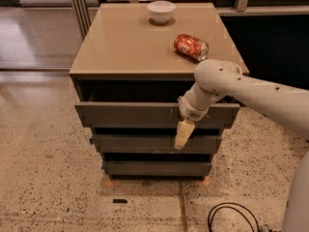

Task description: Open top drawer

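Observation:
The top drawer is the widest dark grey front of three, under the tan cabinet top. It stands pulled out a little, with a dark gap above it. Two narrower grey drawers sit below it. My gripper hangs from the white arm at the right and points down. It lies against the front of the top drawer right of centre, its pale fingertips reaching over the second drawer. It holds nothing that I can see.
A red soda can lies on its side on the cabinet top, and a white bowl stands at the back. A black cable lies on the speckled floor at the front right. Dark panels stand behind right.

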You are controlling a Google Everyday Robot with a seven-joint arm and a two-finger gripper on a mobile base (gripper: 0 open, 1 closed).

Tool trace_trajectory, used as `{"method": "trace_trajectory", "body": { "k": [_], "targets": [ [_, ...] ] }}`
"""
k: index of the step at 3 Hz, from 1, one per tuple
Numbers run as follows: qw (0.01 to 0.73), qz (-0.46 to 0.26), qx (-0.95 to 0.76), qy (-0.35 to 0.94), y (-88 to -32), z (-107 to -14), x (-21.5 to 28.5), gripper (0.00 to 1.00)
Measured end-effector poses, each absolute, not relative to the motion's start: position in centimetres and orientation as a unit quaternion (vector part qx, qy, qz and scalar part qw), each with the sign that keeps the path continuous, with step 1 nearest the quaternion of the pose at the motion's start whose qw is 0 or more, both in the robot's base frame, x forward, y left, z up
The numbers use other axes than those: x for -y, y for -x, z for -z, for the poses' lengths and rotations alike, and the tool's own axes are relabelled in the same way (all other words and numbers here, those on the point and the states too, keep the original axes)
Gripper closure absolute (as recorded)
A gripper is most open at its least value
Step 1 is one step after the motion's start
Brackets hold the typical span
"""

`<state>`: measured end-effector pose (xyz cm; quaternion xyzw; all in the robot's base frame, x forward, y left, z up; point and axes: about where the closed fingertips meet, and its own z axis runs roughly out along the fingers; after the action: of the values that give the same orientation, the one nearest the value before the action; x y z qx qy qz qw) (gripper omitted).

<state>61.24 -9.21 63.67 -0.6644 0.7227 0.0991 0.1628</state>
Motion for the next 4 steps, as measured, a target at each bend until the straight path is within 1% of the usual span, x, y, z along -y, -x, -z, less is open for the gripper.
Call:
{"method": "trace_trajectory", "body": {
  "k": [2, 4],
  "targets": [
    [0.156, -0.109, -0.722, 0.665, -60.4, -64.0, 9.1, 0.0],
    [0.141, -0.127, -0.728, 0.659, -57.5, -64.3, 9.5, 0.0]
  ]
}}
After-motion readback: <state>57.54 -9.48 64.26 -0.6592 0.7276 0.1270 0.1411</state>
